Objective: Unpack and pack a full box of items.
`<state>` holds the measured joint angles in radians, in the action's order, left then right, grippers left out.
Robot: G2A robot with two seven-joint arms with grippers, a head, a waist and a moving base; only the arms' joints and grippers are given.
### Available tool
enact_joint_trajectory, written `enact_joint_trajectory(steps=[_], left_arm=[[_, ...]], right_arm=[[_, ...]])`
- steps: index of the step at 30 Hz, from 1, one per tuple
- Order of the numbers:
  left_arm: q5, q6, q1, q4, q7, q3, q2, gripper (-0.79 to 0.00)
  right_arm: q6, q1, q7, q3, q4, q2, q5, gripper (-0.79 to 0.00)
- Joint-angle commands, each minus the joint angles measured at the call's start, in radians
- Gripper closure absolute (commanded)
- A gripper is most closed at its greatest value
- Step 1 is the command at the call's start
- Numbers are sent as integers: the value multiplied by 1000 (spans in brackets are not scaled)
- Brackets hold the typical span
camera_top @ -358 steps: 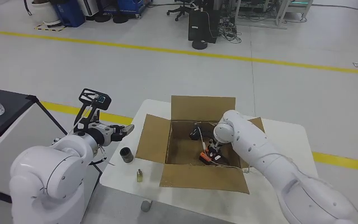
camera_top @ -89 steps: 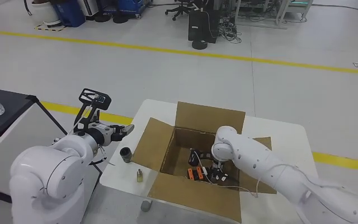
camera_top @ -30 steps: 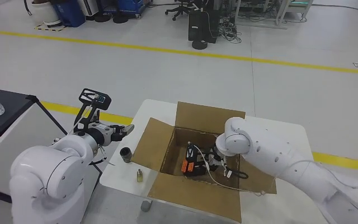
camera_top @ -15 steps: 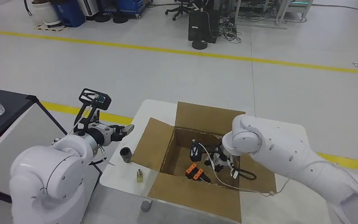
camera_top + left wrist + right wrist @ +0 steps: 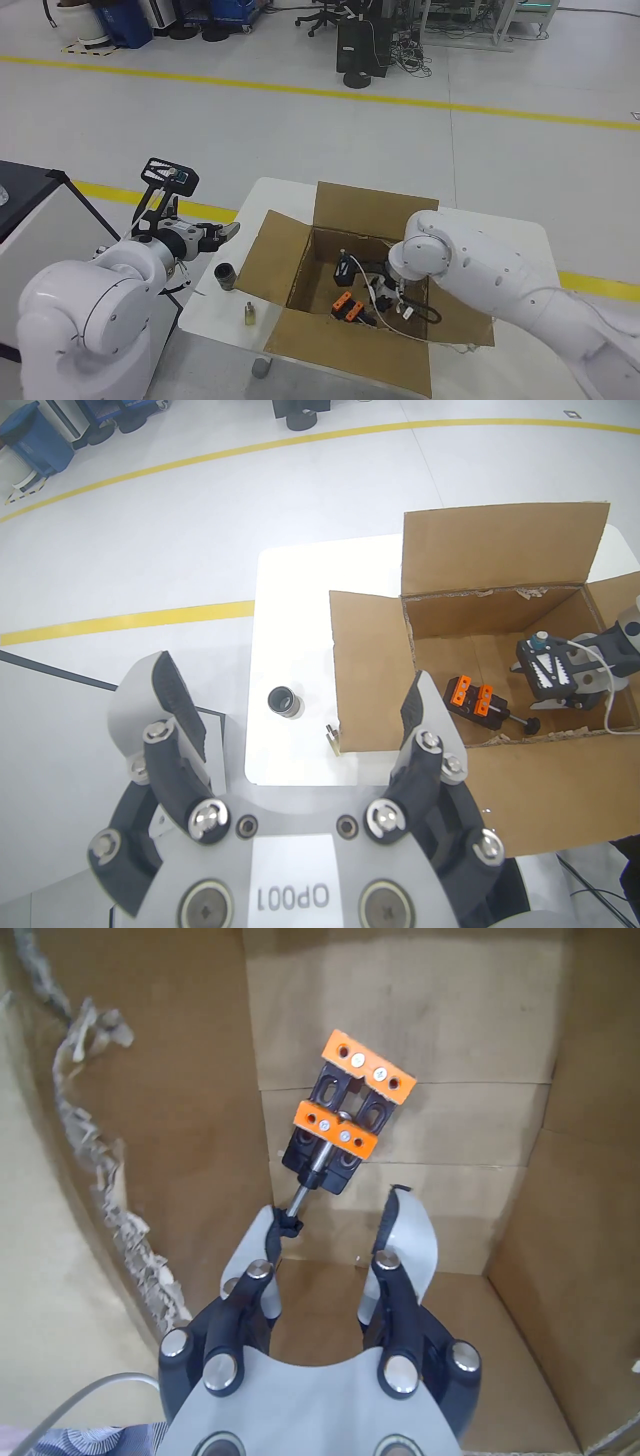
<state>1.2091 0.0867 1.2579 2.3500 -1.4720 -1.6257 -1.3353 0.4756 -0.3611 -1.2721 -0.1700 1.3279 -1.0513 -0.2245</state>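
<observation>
Showing the right hand (image 5: 340,1213) lowered inside the cardboard box (image 5: 375,212), its fingers were moderately spread and held nothing. Just beyond the fingertips a small vise (image 5: 345,1118), black with two orange clamping plates, lay on the box floor with its screw rod pointing back toward the hand. One fingertip (image 5: 280,1228) met the dark knob at the end of that rod in the right wrist view; whether it touched could not be told. The box stood with all flaps open on the middle of the white counter (image 5: 500,235), its back flap upright and the other three folded outward. The vise lay toward the front left part of the box floor.

The left hand (image 5: 290,672) hung off the counter's left edge, well apart from the box, its fingers spread wide and empty. A dark short cylinder (image 5: 226,275) stood upright near the left edge of the counter. A small bottle (image 5: 250,313) stood near the front left corner, just beside the box's left flap.
</observation>
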Motion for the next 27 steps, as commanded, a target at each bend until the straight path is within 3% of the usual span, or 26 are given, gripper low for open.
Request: enact_joint_trajectory(steps=[1, 27], left_arm=[[0, 0, 0, 0, 0, 0, 0, -785], [0, 0, 0, 0, 0, 0, 0, -785]], right_arm=[[-11, 1, 7, 0, -23, -19, -5, -785], [-88, -45, 31, 0, -369, -266, -66, -785]])
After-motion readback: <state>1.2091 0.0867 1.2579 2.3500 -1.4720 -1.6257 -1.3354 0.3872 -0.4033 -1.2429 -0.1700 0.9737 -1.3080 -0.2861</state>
